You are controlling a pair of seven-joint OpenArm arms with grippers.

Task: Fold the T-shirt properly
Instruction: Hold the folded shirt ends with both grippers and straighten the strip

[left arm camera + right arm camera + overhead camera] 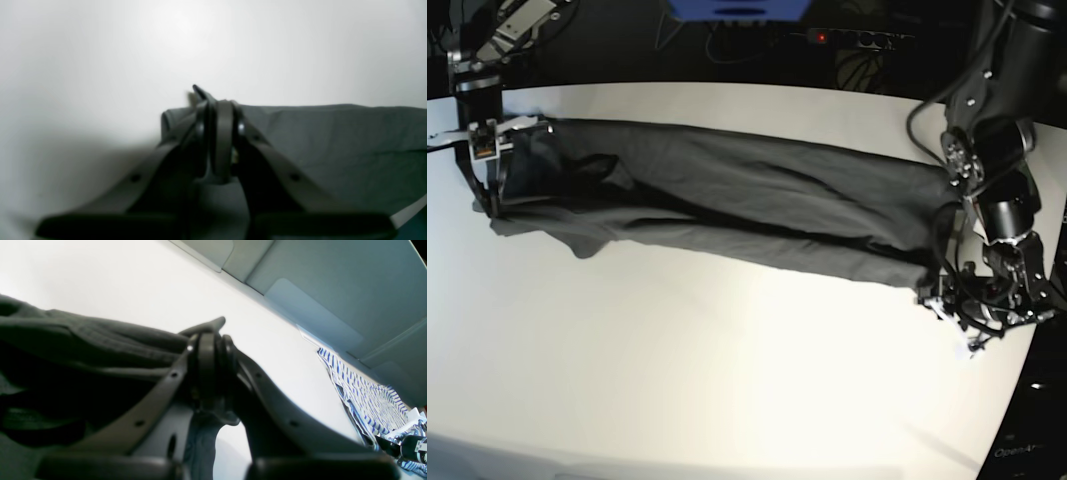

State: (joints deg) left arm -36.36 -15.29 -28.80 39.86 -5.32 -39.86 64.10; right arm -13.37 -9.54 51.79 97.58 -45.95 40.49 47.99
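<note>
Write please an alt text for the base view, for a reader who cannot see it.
A dark grey T-shirt lies stretched out long across a white table, with one robot arm at each end. The right end effector and the left end effector are each shut on an end of the cloth.

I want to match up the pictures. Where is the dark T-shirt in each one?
Left wrist: the T-shirt fills the right half, its edge pinched in the left gripper.
Right wrist: it bunches at the left, pinched in the right gripper.
Base: it stretches across the middle, between both arms.
Shared landmark: the white table, seen under the shirt in every view.
</note>
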